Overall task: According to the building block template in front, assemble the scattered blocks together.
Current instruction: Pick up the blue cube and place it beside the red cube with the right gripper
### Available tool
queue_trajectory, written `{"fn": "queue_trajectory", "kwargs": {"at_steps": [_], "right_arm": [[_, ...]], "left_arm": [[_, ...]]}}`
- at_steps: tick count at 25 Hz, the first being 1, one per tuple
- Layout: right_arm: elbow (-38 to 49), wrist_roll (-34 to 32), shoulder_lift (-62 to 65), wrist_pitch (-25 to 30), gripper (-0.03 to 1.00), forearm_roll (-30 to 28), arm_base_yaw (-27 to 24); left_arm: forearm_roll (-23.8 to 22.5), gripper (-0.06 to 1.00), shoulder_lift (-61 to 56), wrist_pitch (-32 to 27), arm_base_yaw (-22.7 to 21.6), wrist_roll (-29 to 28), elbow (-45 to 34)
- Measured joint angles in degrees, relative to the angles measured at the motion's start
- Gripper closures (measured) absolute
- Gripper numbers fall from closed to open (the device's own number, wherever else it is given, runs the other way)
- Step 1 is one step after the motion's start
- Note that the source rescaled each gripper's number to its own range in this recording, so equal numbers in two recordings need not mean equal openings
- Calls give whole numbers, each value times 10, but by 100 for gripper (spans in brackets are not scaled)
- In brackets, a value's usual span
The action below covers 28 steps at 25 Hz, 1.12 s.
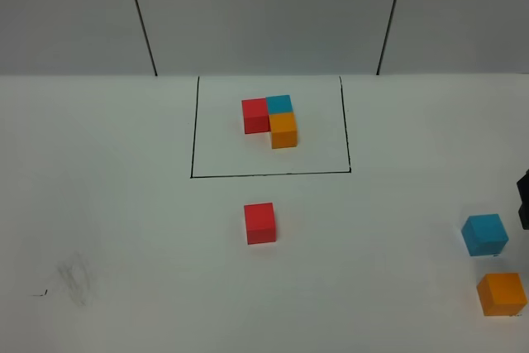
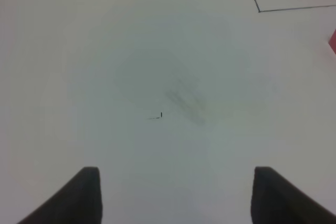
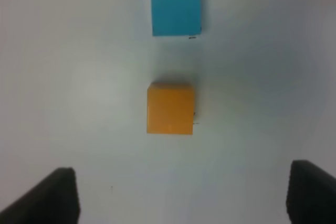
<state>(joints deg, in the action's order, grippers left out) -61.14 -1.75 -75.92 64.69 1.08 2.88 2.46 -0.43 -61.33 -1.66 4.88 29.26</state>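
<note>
The building block template (image 1: 270, 120) sits inside a thin black outline (image 1: 193, 134) at the table's far middle, red and blue in a row with orange in front of blue. Of the scattered blocks, the red cube (image 1: 259, 223) lies just in front of the outline. The blue cube (image 1: 484, 234) and orange cube (image 1: 501, 293) lie near the right edge. In the right wrist view, my right gripper (image 3: 184, 170) is open above the table, short of the orange cube (image 3: 170, 108), with the blue cube (image 3: 176, 9) beyond. My left gripper (image 2: 177, 171) is open over bare table.
A dark part of the right arm (image 1: 523, 200) shows at the right edge, beside the blue cube. A faint grey smudge (image 1: 76, 277) and a small black mark (image 2: 160, 115) lie on the white table at the front left. A corner of the outline (image 2: 259, 10) shows in the left wrist view.
</note>
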Motion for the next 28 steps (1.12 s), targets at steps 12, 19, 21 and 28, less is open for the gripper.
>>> {"fn": "queue_trajectory", "kwargs": {"at_steps": [12, 19, 21, 28], "right_arm": [[-15, -30, -61, -62, 46, -49, 31], [-39, -31, -113, -70, 51, -50, 32], [-40, -31, -126, -72, 51, -50, 32], [-40, -32, -167, -109, 51, -50, 32]], "left_arm": [[0, 40, 0, 0, 0, 0, 0], [0, 40, 0, 0, 0, 0, 0], [0, 40, 0, 0, 0, 0, 0], [0, 40, 0, 0, 0, 0, 0]]}}
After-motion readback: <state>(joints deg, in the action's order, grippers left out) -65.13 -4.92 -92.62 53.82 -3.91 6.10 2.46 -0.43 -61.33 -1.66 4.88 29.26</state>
